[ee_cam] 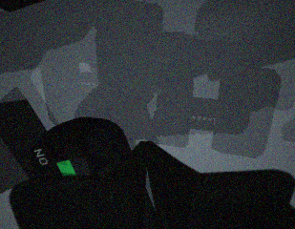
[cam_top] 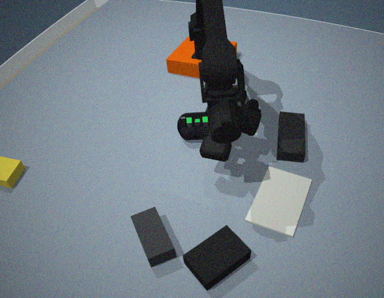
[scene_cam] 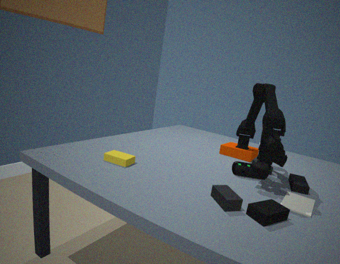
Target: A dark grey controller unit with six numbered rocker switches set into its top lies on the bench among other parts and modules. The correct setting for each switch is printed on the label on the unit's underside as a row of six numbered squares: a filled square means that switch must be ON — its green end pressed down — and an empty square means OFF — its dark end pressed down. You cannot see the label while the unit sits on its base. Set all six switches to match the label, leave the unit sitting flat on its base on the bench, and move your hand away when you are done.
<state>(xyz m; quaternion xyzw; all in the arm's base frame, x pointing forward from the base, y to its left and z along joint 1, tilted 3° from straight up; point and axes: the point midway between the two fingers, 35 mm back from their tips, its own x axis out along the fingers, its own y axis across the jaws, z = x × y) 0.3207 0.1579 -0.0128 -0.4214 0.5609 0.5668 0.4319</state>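
Observation:
The dark controller unit (cam_top: 193, 133) (scene_cam: 243, 172) (ee_cam: 96, 131) sits on the bench with its switch side up and rounded ends. In the top view three green switch ends show near its ON mark; the middle green patch looks smaller. The exterior view shows two green patches, and the wrist view one green end beside the ON print. The arm covers the other switches, and the underside label is hidden. My gripper (ee_cam: 145, 146) is shut and empty, low over the unit. Whether its tips touch a switch cannot be told.
An orange block (cam_top: 182, 65) (scene_cam: 235, 152) is behind, by the arm's base. A dark block (cam_top: 291, 135) (scene_cam: 298, 183) and a pale plate (cam_top: 280, 202) (scene_cam: 299, 203) lie right. A grey block (cam_top: 153, 235) and a black block (cam_top: 217, 254) lie in front, a yellow block (cam_top: 5, 169) (scene_cam: 118, 158) far left.

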